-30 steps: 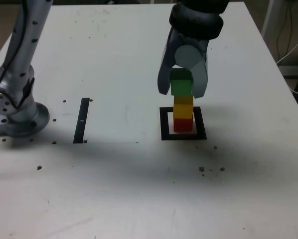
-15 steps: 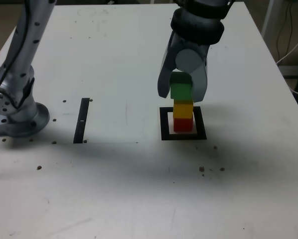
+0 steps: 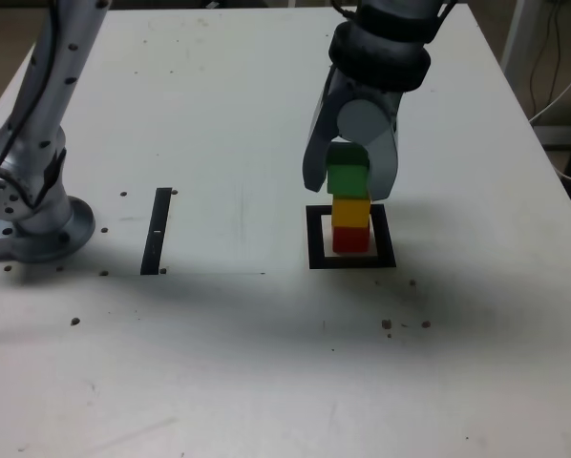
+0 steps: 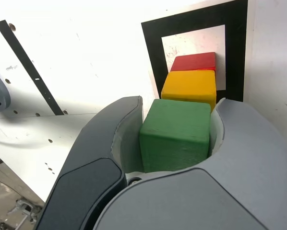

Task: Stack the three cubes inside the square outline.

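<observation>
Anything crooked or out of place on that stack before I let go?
The green cube sits off-centre. The red cube sits inside the square outline, the yellow cube squarely on it, and the green cube on top, clasped by the gripper. In the wrist view it is set back from the yellow one.

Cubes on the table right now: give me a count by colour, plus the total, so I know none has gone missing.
Red cube: 1
Yellow cube: 1
Green cube: 1
Total: 3 cubes
</observation>
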{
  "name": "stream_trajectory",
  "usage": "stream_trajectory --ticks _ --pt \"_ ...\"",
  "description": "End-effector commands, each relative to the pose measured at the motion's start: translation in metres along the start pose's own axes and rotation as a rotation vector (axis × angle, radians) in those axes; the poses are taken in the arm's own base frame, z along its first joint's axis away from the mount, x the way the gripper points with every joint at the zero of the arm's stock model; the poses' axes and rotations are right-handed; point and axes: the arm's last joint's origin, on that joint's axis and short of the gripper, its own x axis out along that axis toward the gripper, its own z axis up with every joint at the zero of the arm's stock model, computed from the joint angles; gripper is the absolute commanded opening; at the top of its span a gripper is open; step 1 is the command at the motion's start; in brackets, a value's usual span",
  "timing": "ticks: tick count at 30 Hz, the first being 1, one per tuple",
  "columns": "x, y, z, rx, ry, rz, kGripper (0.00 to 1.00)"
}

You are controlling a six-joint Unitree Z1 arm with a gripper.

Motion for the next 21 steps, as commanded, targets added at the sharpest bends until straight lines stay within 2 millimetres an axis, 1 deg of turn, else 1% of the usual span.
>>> stream_trajectory --ticks 1,2,3,5,15,21 --pt "0.003 -0.001 0.001 0.01 0.016 -0.005 0.82" --pt "0.003 -0.001 0.001 0.012 0.016 -0.006 0.88" --pt "0.003 -0.001 0.001 0.013 0.017 -0.006 0.91" --pt "0.004 -0.001 0.001 0.013 0.017 -0.007 0.94" --pt "0.002 -0.001 -0.001 0.013 0.013 -0.002 0.96" --pt "-0.009 -0.002 -0.01 0.014 -0.019 0.013 0.97"
